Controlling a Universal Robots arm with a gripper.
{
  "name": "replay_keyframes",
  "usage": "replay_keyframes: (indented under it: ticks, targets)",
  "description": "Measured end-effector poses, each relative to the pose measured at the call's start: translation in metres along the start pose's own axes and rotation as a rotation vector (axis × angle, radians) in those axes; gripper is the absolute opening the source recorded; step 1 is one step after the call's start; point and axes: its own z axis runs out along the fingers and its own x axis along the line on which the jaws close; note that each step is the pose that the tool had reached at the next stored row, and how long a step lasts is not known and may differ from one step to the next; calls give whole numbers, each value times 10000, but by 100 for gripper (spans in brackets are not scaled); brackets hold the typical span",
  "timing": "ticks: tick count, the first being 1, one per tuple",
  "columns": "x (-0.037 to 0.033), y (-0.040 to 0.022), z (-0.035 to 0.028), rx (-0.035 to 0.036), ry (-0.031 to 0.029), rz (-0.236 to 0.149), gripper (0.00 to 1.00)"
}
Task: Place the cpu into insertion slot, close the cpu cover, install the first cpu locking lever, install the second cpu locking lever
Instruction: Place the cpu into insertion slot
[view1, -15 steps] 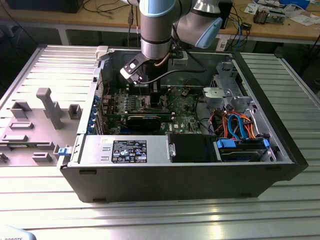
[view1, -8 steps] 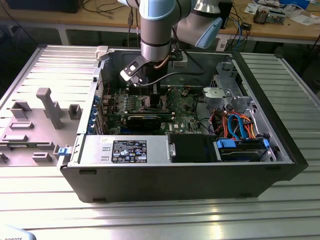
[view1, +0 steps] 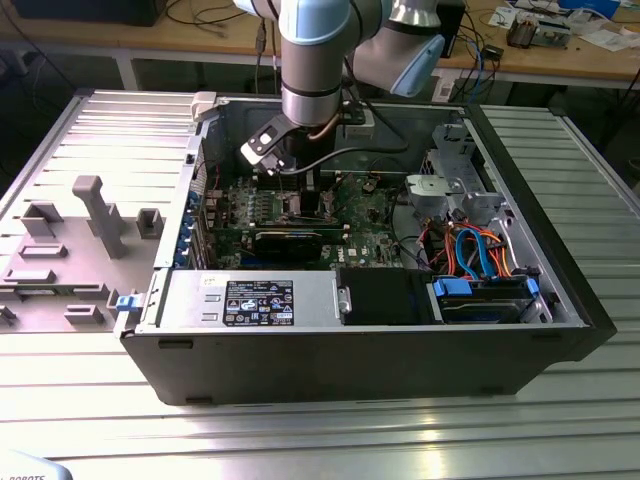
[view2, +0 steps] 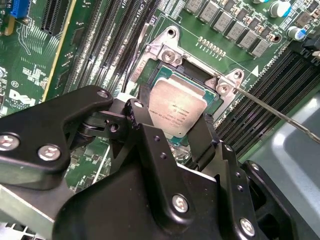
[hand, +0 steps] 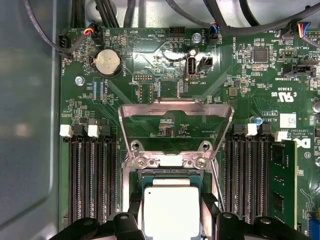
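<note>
Gripper (view2: 174, 114): matte black fingers (view2: 146, 125) are clamped on the cpu (view2: 177, 112), one against each of two opposite edges. The cpu is a flat square with a dull silver-grey metal top. It lies over the insertion slot (hand: 170, 176), square to the silver rim; we cannot tell whether it is seated or just above. The cpu cover (hand: 150, 107), a thin bright metal frame with a square cut-out, is swung open past the slot's hinge edge, over the green circuit board (hand: 150, 65).

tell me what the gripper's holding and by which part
The cpu, pinched at two opposite side edges by the gripper.
</note>
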Motion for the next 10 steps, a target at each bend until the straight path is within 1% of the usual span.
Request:
replay_keyframes:
  ticks: [4,7,10]
  targets:
    - [1,2,3,-4,2,2,54]
    - [1,3,-10,-9,21,3,54]
    - [0,3,-13,-4,17,38,54]
